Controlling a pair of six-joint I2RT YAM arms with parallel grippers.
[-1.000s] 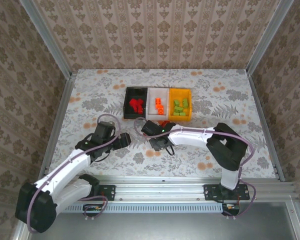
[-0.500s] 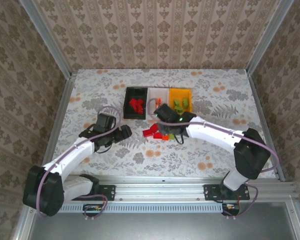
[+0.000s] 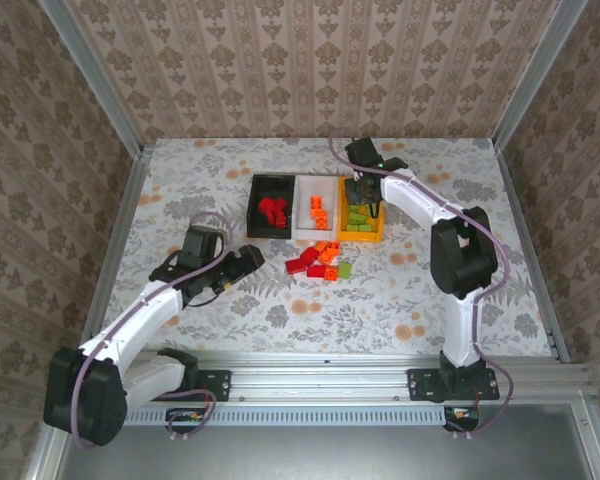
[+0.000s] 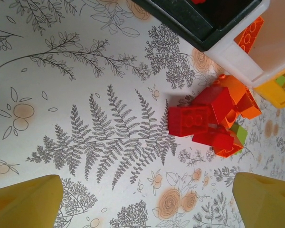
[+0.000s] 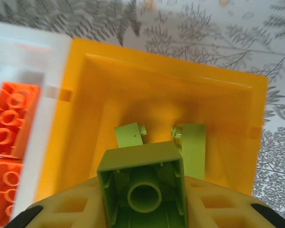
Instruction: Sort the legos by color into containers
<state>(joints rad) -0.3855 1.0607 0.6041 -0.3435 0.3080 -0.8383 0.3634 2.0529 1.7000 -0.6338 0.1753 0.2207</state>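
Pinching small light green plastic brick [image 5: 142, 190] by flat sides in right fingers [image 5: 218, 206] over orange-yellow plastic bin [image 5: 161, 52], with left fingers [image 4: 23, 202] wide open, empty. Likely light, rigid, slick: grip opposite flat faces, never studs.

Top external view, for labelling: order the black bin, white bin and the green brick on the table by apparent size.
1. black bin and white bin: alike, tied
2. green brick: smallest

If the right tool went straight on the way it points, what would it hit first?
Likely the two light green plastic bricks lying in the orange-yellow plastic bin, met by the green brick the right tool holds; depth is unclear.
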